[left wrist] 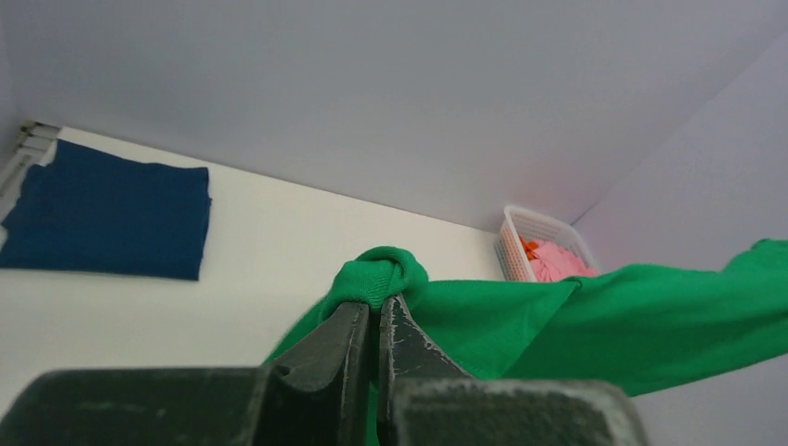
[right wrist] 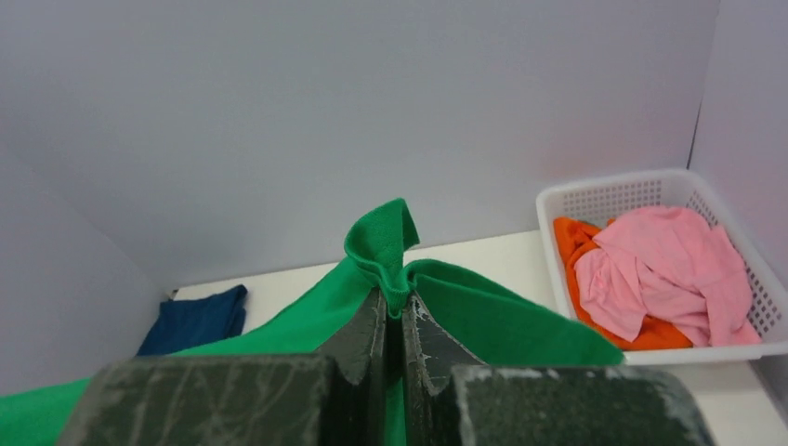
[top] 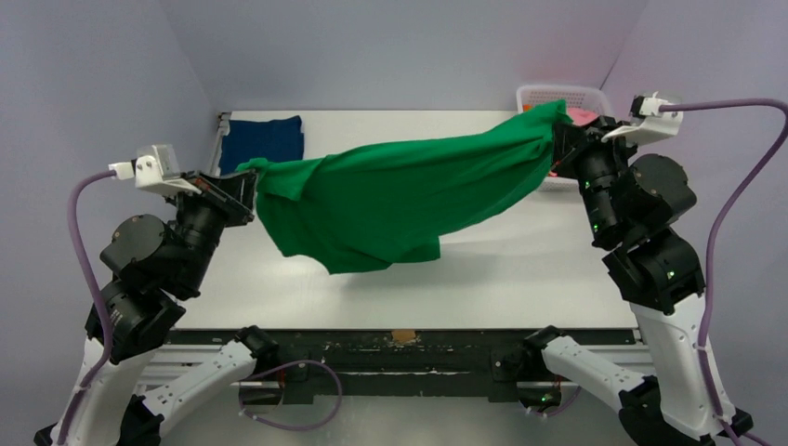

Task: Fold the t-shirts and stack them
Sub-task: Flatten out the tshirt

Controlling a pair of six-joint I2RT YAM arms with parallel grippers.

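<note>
White mesh basket [right wrist: 621, 197] contains a pink t-shirt [right wrist: 664, 269] over an orange t-shirt [right wrist: 574, 240]. Left gripper [left wrist: 374, 316] and right gripper [right wrist: 397, 311] each clamp the green t-shirt [top: 400, 200], jaws closed

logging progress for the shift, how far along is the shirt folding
Done: one navy shirt lies folded at the far left of the table. In hand: the green shirt hangs stretched between the left pincer and right pincer, both shut on its edge, not yet folded. Left: folding and stacking the green one, then the pink shirt and orange shirt crumpled in the basket.
</note>
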